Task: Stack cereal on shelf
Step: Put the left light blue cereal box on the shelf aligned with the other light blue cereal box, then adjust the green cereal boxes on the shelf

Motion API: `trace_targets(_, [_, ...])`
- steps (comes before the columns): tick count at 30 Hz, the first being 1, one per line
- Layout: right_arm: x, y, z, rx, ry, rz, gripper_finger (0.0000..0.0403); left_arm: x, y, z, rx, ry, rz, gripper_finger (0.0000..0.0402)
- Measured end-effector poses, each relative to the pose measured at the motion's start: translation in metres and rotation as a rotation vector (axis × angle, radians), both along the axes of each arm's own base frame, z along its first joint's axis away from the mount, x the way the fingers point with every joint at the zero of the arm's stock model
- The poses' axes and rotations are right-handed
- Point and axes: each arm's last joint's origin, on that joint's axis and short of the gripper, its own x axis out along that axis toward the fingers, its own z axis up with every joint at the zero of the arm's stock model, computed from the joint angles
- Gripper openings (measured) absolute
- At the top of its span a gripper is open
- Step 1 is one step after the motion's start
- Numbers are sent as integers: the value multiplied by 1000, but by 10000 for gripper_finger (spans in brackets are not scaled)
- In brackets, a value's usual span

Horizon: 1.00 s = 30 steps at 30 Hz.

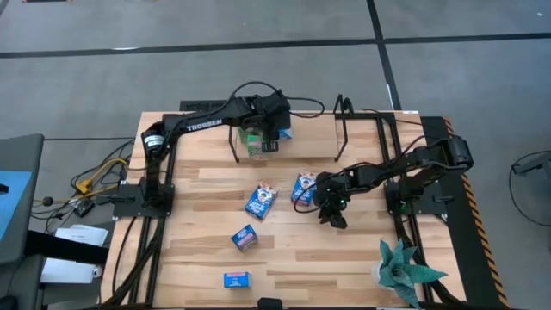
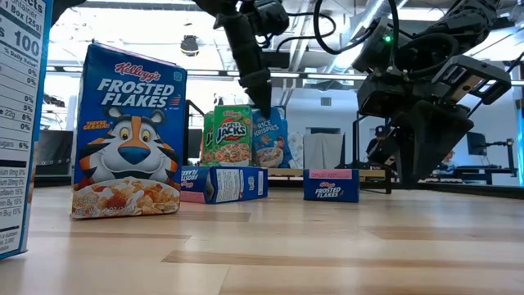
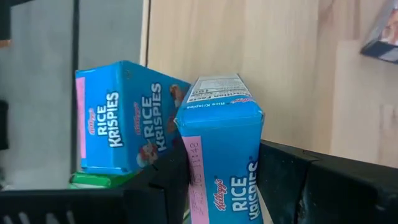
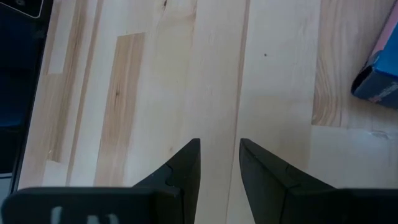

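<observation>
The left gripper is clamping a light blue Rice Krispies box between its fingers and is holding it over the shelf, just beside a second Rice Krispies box that is leaning on a green box. Judging by that pose, it is bringing the held box in to stand next to the ones already shelved, so the row is filling from the shelf's left end.

The right gripper is hovering over bare tabletop in front of the shelf, fingers a narrow gap apart and gripping nothing; it is holding still.

Counting from above, four dark blue boxes are on the tabletop in front of the shelf: two side by side nearest it, one farther out, one farthest. At the shelf, two light blue boxes and at least one green box are showing; whether more are hiding there cannot be told.
</observation>
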Motion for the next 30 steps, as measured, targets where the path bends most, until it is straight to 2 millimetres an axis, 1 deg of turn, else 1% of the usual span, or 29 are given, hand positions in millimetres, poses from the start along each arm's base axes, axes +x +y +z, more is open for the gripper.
trace_targets(4, [-1,0,0,0,6,1,136,1,-1,1,35,15,14,146])
trace_targets(9, [-1,-1,-1,-1,11,-1,136,2,-1,11,26,-11,-2,148])
trace_targets(12, [-1,-1,-1,-4,8,3,136,2,-2,19,30,-27,-4,159])
trace_targets(16, [-1,-1,-1,-6,7,6,136,2,-2,27,34,-37,-4,185])
trace_targets(21, [-1,-1,-1,-7,7,9,136,1,-2,27,29,-26,-3,211])
trace_targets(30, [-1,0,-1,-3,5,16,136,0,-2,27,48,-23,28,214])
